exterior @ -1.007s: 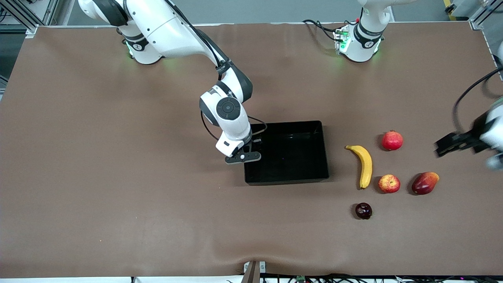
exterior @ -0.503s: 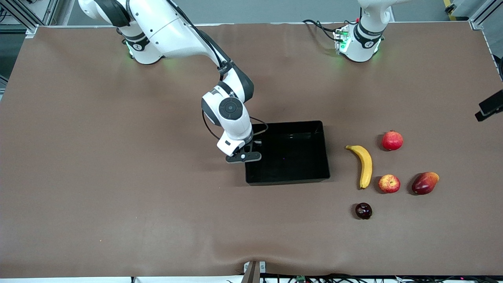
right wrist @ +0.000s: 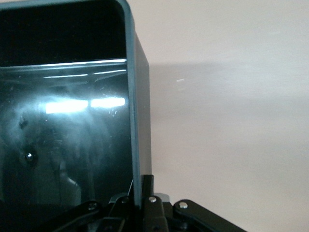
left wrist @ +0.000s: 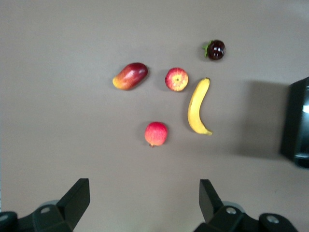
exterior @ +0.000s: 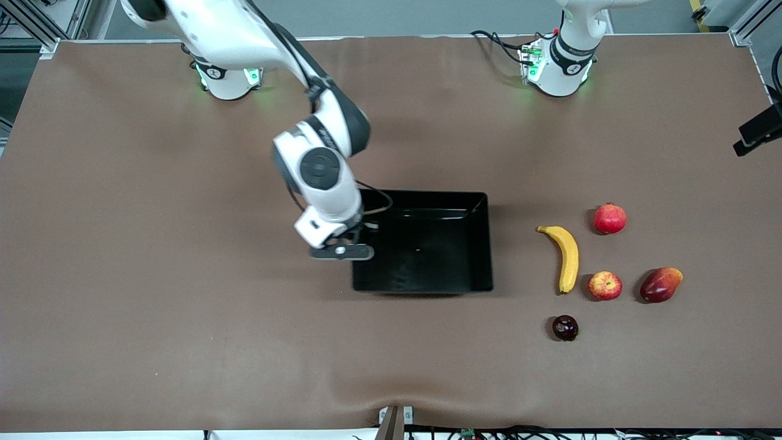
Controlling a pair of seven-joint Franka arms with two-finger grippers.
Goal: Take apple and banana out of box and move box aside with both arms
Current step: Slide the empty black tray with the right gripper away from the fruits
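— Where's the tray (exterior: 427, 244)?
— Mid-table, its wall toward the right arm's end pinched in the right gripper (exterior: 341, 250), whose fingers are clamped on it.
— The fruit?
— Banana (exterior: 566, 256) toward the left arm's end from the tray, apple (exterior: 605, 285) just beside the banana.
— The other arm?
— The left gripper (left wrist: 145, 205) hangs wide apart, high over the table near the fruit.

glossy black box (exterior: 427, 269), shallow and empty, sits mid-surface, one wall pinched by the right tool (exterior: 342, 250). curved yellow banana (exterior: 567, 256) lies just beside the small red-yellow apple (exterior: 605, 285), toward the left arm's end.
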